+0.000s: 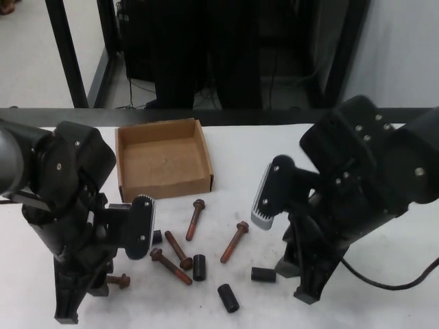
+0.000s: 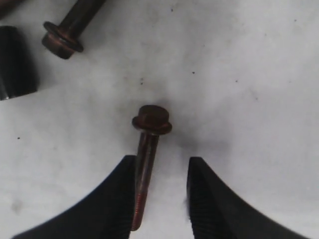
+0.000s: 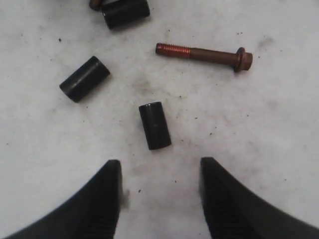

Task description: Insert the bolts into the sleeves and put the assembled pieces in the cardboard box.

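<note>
Bolt (image 2: 147, 154) between spread left pincer (image 2: 160, 164) | right pincer (image 3: 159, 163) spread — facing sleeve (image 3: 155, 125)

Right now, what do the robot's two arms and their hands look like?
Both the left arm and right arm are black, with bulky housings and small silver screws. A black cable trails from the right one. The left hand and right hand have straight black fingers, tapering to blunt tips.

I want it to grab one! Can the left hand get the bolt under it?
Probably yes: the left hand is open, the bolt lies between its fingers, and nothing covers it.
</note>
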